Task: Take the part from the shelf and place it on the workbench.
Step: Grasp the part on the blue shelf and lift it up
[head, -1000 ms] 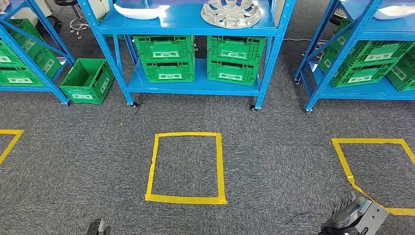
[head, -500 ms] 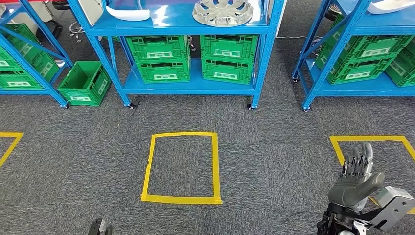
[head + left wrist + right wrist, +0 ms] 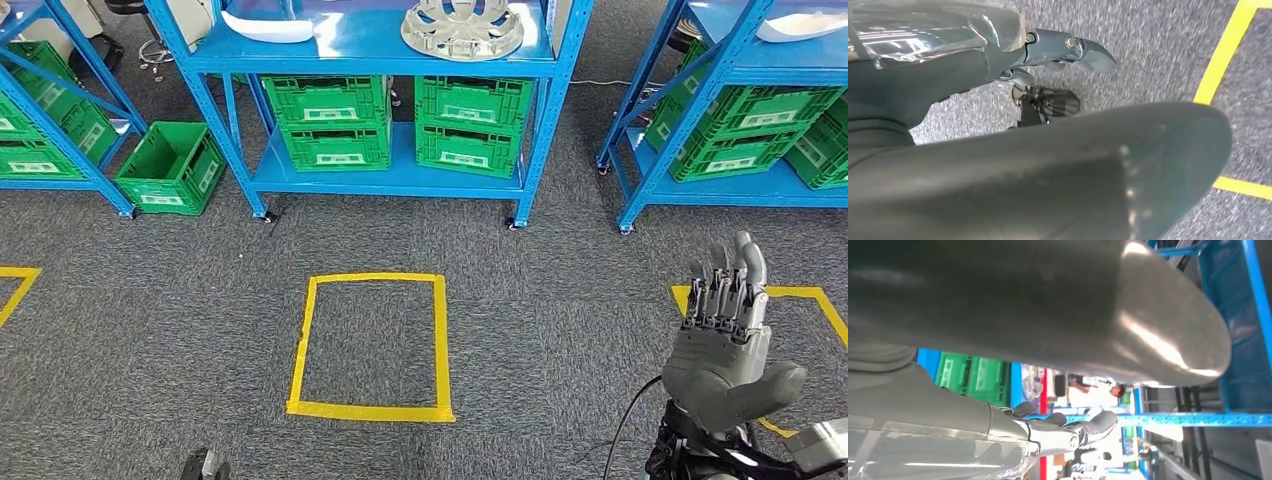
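The right robot hand (image 3: 728, 350) is raised over grey carpet with fingers extended and apart, empty; the left robot hand (image 3: 1068, 50) hangs low, its grip unclear, while the silver wheel-cover part (image 3: 462, 25) lies on the blue shelf (image 3: 380, 62) ahead.

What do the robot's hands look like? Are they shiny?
The right robot hand is grey, with a thick rounded thumb and darker ribbed fingers. A black cable curves beside its wrist. The left robot hand is smooth blue-grey, with clear glossy plastic covering its back.
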Tool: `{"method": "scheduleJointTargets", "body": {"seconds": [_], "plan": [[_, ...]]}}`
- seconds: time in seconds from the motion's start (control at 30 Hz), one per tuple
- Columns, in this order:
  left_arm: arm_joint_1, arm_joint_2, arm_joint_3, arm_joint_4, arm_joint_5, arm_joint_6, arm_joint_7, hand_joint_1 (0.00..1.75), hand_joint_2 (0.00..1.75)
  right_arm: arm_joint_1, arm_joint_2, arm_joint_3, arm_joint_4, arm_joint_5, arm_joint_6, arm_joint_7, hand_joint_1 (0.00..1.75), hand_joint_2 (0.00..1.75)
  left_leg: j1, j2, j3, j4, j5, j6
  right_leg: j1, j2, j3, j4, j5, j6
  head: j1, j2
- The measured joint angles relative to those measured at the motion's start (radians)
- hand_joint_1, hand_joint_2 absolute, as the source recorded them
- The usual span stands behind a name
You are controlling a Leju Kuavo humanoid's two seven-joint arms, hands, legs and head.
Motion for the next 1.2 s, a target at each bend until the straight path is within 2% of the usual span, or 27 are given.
{"method": "scheduleJointTargets", "body": {"seconds": [0.03,0.07,0.1,0.2,0.27,0.3,0.37,0.4,0.43,0.47,0.5,0.57,0.6,0.63,0.7,0.77,0.83,0.9,0.93,0.97,1.0,1.03,1.07,1.1,1.13,1.2], "plan": [[0.000,-0.002,0.000,0.000,0.001,0.000,0.000,0.00,0.00,0.000,-0.001,0.004,-0.005,0.002,0.007,0.000,0.00,0.00,0.004,-0.001,0.003,0.006,-0.007,-0.010,-0.003,-0.002,0.025,-0.065,0.034,0.011,0.000,0.000],[0.000,-0.003,0.000,0.001,0.001,0.001,-0.001,0.00,0.00,-0.001,-0.002,0.007,-0.009,0.004,0.015,0.000,0.00,0.00,0.007,-0.002,0.004,0.014,-0.014,-0.020,-0.004,-0.004,0.042,-0.121,0.056,0.014,0.001,0.000],[-0.001,-0.003,0.000,0.001,0.001,0.002,-0.002,0.00,0.00,-0.002,-0.002,0.010,-0.014,0.004,0.021,0.001,0.00,0.00,0.008,-0.002,0.000,0.023,-0.021,-0.030,-0.003,-0.007,0.051,-0.152,0.070,0.006,0.001,0.000],[0.001,-0.002,0.000,0.003,0.002,0.005,-0.002,0.00,0.00,-0.002,-0.003,0.018,-0.027,0.008,0.034,0.002,0.00,0.00,0.007,0.000,-0.010,0.038,-0.033,-0.046,0.002,-0.007,0.047,-0.155,0.079,-0.046,-0.002,0.000],[0.002,-0.001,0.000,0.004,0.002,0.006,-0.002,0.00,0.00,-0.005,-0.003,0.024,-0.038,0.011,0.039,0.002,0.00,0.00,0.010,0.001,-0.019,0.062,-0.049,-0.055,-0.001,-0.005,0.051,-0.156,0.081,-0.060,-0.003,0.000],[0.001,-0.001,0.000,0.004,0.001,0.006,-0.002,0.00,0.00,-0.008,-0.002,0.027,-0.042,0.012,0.041,0.002,0.00,0.00,0.012,0.001,-0.038,0.100,-0.069,-0.061,-0.002,-0.005,0.054,-0.156,0.081,-0.063,-0.003,0.000],[0.002,-0.001,0.000,0.005,0.001,0.006,-0.002,0.00,0.00,-0.013,-0.002,0.030,-0.048,0.014,0.043,0.003,0.00,0.00,0.013,0.001,-0.105,0.226,-0.127,-0.069,0.001,-0.004,0.055,-0.156,0.078,-0.067,-0.003,0.000],[0.003,-0.002,0.000,0.005,0.001,0.006,-0.002,0.00,0.00,-0.014,-0.002,0.031,-0.049,0.015,0.044,0.004,0.00,0.00,0.013,0.001,-0.141,0.287,-0.150,-0.070,0.004,-0.004,0.055,-0.156,0.077,-0.068,-0.003,0.000],[0.004,-0.002,0.000,0.006,0.001,0.006,-0.002,0.00,0.00,-0.014,-0.002,0.031,-0.049,0.016,0.046,0.005,0.00,0.00,0.013,0.001,-0.165,0.321,-0.156,-0.068,0.008,-0.004,0.056,-0.156,0.076,-0.069,-0.003,0.000],[0.005,-0.002,0.000,0.006,0.001,0.006,-0.002,0.00,0.00,-0.014,-0.002,0.031,-0.050,0.018,0.047,0.006,0.00,0.00,0.011,0.000,-0.171,0.316,-0.141,-0.062,0.012,-0.003,0.058,-0.156,0.075,-0.071,-0.003,0.000],[0.005,-0.002,0.000,0.006,0.001,0.006,-0.002,0.00,0.00,-0.014,-0.001,0.031,-0.052,0.019,0.048,0.007,0.00,0.00,0.009,0.000,-0.157,0.274,-0.109,-0.054,0.016,-0.002,0.060,-0.157,0.074,-0.072,-0.003,0.000],[0.004,-0.001,0.000,0.006,0.001,0.006,-0.002,0.00,0.00,-0.016,-0.001,0.031,-0.058,0.020,0.050,0.008,0.00,0.00,-0.001,-0.001,-0.101,0.142,-0.035,-0.027,0.024,0.000,0.066,-0.159,0.074,-0.073,-0.002,0.000],[0.004,0.000,0.000,0.006,0.000,0.007,-0.003,0.00,0.00,-0.017,-0.001,0.031,-0.061,0.021,0.050,0.008,0.00,0.00,-0.006,-0.001,-0.080,0.093,-0.014,-0.015,0.025,0.001,0.068,-0.162,0.074,-0.073,-0.002,0.000],[0.003,0.002,0.000,0.006,-0.001,0.007,-0.003,0.00,0.00,-0.017,-0.001,0.031,-0.063,0.021,0.051,0.008,0.00,0.00,-0.012,0.000,-0.069,0.065,-0.003,-0.006,0.024,0.001,0.068,-0.164,0.075,-0.071,-0.002,0.000],[0.003,0.004,0.000,0.006,-0.002,0.008,-0.004,0.00,0.00,-0.017,0.000,0.031,-0.067,0.022,0.056,0.009,0.00,0.00,-0.019,0.000,-0.064,0.047,0.002,0.001,0.020,0.000,0.070,-0.173,0.079,-0.064,-0.002,0.000],[0.003,0.005,0.000,0.006,-0.003,0.010,-0.005,0.00,0.00,-0.018,0.000,0.031,-0.072,0.024,0.061,0.010,0.00,0.00,-0.016,0.002,-0.049,0.017,0.022,0.004,0.022,-0.002,0.065,-0.164,0.075,-0.061,-0.002,0.000],[0.000,0.003,0.000,0.006,-0.003,0.009,-0.006,0.00,0.00,-0.020,-0.001,0.031,-0.076,0.026,0.067,0.010,0.00,0.00,-0.009,0.004,-0.036,-0.009,0.039,0.005,0.024,-0.003,0.030,-0.089,0.036,-0.065,-0.001,0.000],[-0.001,0.000,0.000,0.006,-0.003,0.007,-0.006,0.00,0.00,-0.022,-0.002,0.032,-0.076,0.026,0.075,0.011,0.00,0.00,-0.009,0.005,-0.039,-0.011,0.042,0.005,0.020,-0.003,-0.028,0.036,-0.018,-0.065,-0.001,0.000],[-0.001,-0.001,0.000,0.006,-0.003,0.007,-0.006,0.00,0.00,-0.021,-0.003,0.032,-0.076,0.025,0.079,0.012,0.00,0.00,-0.009,0.005,-0.041,-0.010,0.042,0.003,0.017,-0.003,-0.046,0.076,-0.031,-0.059,-0.001,0.000],[-0.001,-0.002,0.000,0.006,-0.004,0.006,-0.006,0.00,0.00,-0.022,-0.005,0.033,-0.076,0.022,0.085,0.012,0.00,0.00,-0.008,0.004,-0.042,-0.008,0.041,0.000,0.014,-0.003,-0.047,0.083,-0.030,-0.049,-0.001,0.000],[0.000,-0.003,0.000,0.006,-0.004,0.005,-0.006,0.00,0.00,-0.022,-0.006,0.033,-0.076,0.015,0.091,0.012,0.00,0.00,-0.006,0.004,-0.043,-0.004,0.040,-0.004,0.010,-0.004,-0.025,0.044,-0.011,-0.036,-0.001,0.000],[-0.001,-0.003,0.000,0.006,-0.005,0.005,-0.006,0.00,0.00,-0.024,-0.007,0.035,-0.076,0.006,0.099,0.012,0.00,0.00,-0.004,0.003,-0.044,0.003,0.036,-0.010,0.006,-0.005,0.014,-0.025,0.015,-0.022,-0.001,0.000],[-0.001,-0.003,0.000,0.006,-0.007,0.004,-0.006,0.00,0.00,-0.026,-0.008,0.037,-0.076,-0.003,0.106,0.013,0.00,0.00,-0.003,0.002,-0.047,0.012,0.031,-0.018,0.004,-0.006,0.049,-0.090,0.035,-0.015,-0.001,0.000],[-0.001,-0.003,0.000,0.006,-0.009,0.004,-0.006,0.00,0.00,-0.028,-0.009,0.041,-0.076,-0.012,0.113,0.014,0.00,0.00,-0.004,0.001,-0.051,0.023,0.025,-0.026,0.004,-0.005,0.077,-0.141,0.051,-0.017,-0.001,0.000],[-0.002,-0.003,0.000,0.006,-0.012,0.004,-0.006,0.00,0.00,-0.031,-0.010,0.046,-0.076,-0.019,0.120,0.016,0.00,0.00,-0.005,0.001,-0.055,0.032,0.020,-0.032,0.005,-0.005,0.090,-0.166,0.056,-0.026,-0.001,0.000],[-0.004,-0.002,0.000,0.006,-0.018,0.003,-0.005,0.00,0.00,-0.040,-0.010,0.057,-0.076,-0.030,0.131,0.021,0.00,0.00,-0.005,0.001,-0.060,0.039,0.016,-0.038,0.008,-0.002,0.091,-0.171,0.056,-0.053,-0.002,0.000]]}}
